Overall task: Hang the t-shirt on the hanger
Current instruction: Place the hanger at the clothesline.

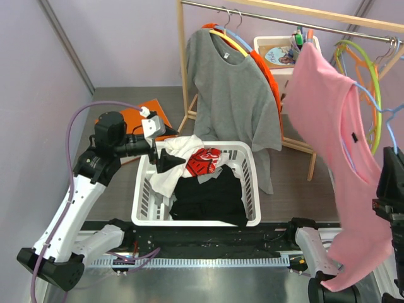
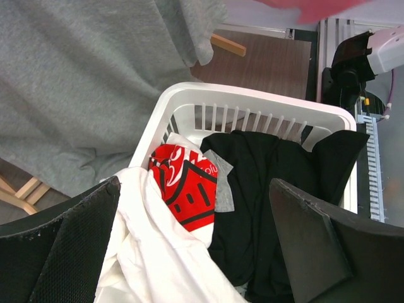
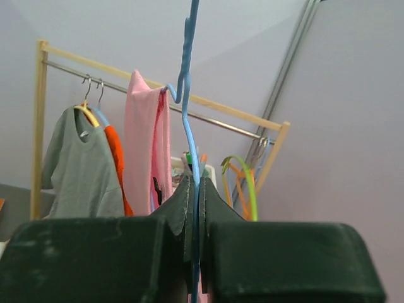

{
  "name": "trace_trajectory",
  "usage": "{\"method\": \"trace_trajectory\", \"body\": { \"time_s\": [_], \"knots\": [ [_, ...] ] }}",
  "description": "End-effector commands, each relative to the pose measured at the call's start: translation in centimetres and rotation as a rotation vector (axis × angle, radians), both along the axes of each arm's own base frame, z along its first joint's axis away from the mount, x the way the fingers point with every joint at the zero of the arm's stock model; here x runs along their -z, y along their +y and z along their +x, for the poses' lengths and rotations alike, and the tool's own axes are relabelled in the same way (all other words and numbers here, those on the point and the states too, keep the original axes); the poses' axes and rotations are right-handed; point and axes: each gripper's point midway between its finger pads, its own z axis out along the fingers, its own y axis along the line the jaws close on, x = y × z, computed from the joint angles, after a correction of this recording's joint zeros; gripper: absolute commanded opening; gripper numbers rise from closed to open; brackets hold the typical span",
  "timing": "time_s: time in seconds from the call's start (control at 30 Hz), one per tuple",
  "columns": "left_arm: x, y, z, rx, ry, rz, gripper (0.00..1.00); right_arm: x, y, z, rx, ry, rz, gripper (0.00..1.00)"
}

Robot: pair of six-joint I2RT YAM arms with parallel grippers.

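Observation:
The pink t-shirt [image 1: 331, 126] hangs in the air at the right, draped over the light-blue hanger [image 1: 377, 104], with its dark label facing the camera. My right gripper [image 1: 391, 158] is beside it at the right edge. In the right wrist view the right gripper [image 3: 197, 189] is shut on the hanger's [image 3: 187, 95] thin wire, which runs straight up. The t-shirt [image 3: 145, 145] hangs from the hanger's bend to the left. My left gripper [image 1: 165, 163] is open and empty above the basket's left end, and it also shows in the left wrist view [image 2: 194, 186].
A white laundry basket [image 1: 252, 189] holds a white garment with a red print [image 2: 186, 183] and black clothes [image 2: 271, 189]. A wooden rack [image 1: 284, 16] carries a grey shirt [image 1: 230, 88] on a yellow hanger and a lime-green hanger [image 1: 372, 76]. An orange board [image 1: 136, 120] lies at the left.

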Motion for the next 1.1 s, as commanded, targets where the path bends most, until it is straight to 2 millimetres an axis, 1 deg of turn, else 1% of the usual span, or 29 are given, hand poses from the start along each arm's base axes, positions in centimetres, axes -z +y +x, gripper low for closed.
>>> {"method": "trace_trajectory", "body": {
  "time_s": [0.0,0.03,0.07,0.13,0.17,0.27,0.37,0.4,0.5,0.53,0.57,0.6,0.7,0.73,0.77,0.87,0.9,0.97,1.03,1.07],
  "knots": [
    [-1.0,0.0,-0.6,0.017,-0.028,-0.034,1.00,3.7,-0.2,6.4,-0.058,0.216,0.113,0.01],
    [-1.0,0.0,-0.7,0.018,-0.026,-0.036,1.00,4.2,-0.5,7.0,-0.046,0.235,0.122,0.01],
    [-1.0,0.0,-0.9,0.018,-0.023,-0.038,1.00,5.2,-0.9,8.3,-0.031,0.270,0.129,0.01],
    [-0.9,0.0,-1.0,0.018,-0.020,-0.038,1.00,5.8,-1.6,9.1,-0.004,0.289,0.140,0.01],
    [-0.8,0.1,-1.0,0.016,-0.017,-0.039,1.00,6.5,-1.8,10.2,-0.001,0.308,0.144,0.01],
    [-0.5,0.1,-1.1,0.011,-0.011,-0.035,1.00,7.4,-2.8,11.7,0.046,0.338,0.119,0.01],
    [-0.3,0.2,-1.1,0.009,-0.010,-0.032,1.00,7.8,-3.9,12.6,0.105,0.364,0.084,0.01],
    [-0.1,0.2,-1.0,0.013,-0.012,-0.028,1.00,8.0,-3.9,13.0,0.100,0.375,0.073,0.01],
    [0.1,0.0,-0.7,0.014,-0.010,-0.023,1.00,8.5,-3.7,14.8,0.072,0.401,0.057,0.01],
    [0.4,-0.1,-0.5,0.016,0.002,-0.019,1.00,8.2,-3.7,15.8,0.066,0.389,0.060,0.01],
    [0.3,-0.1,-0.4,0.017,0.002,-0.021,1.00,8.8,-3.8,16.9,0.060,0.404,0.065,0.01],
    [0.3,-0.2,-0.4,0.021,0.004,-0.021,1.00,9.0,-3.9,17.8,0.056,0.406,0.068,0.01],
    [0.3,-0.2,-0.2,0.020,0.003,-0.021,1.00,8.6,-3.7,20.4,0.022,0.377,0.079,0.01],
    [0.3,-0.2,-0.2,0.017,0.002,-0.020,1.00,8.1,-3.6,21.0,0.008,0.356,0.088,0.01],
    [0.3,-0.2,-0.2,0.016,0.001,-0.020,1.00,8.2,-3.3,21.8,-0.011,0.362,0.090,0.01],
    [0.5,-0.1,-0.3,0.016,-0.007,-0.017,1.00,7.9,-2.8,22.8,-0.054,0.338,0.088,0.01],
    [0.7,-0.1,-0.2,0.017,-0.006,-0.013,1.00,8.0,-2.7,23.7,-0.065,0.321,0.084,0.01],
    [0.8,-0.2,-0.1,0.017,-0.001,-0.011,1.00,8.0,-2.6,24.6,-0.078,0.301,0.085,0.01],
    [0.8,-0.2,0.1,0.015,0.004,-0.010,1.00,7.7,-2.5,25.7,-0.097,0.270,0.088,0.01],
    [0.6,-0.3,0.2,0.014,0.001,-0.012,1.00,7.2,-2.2,26.3,-0.123,0.241,0.076,0.01]
  ]
}}
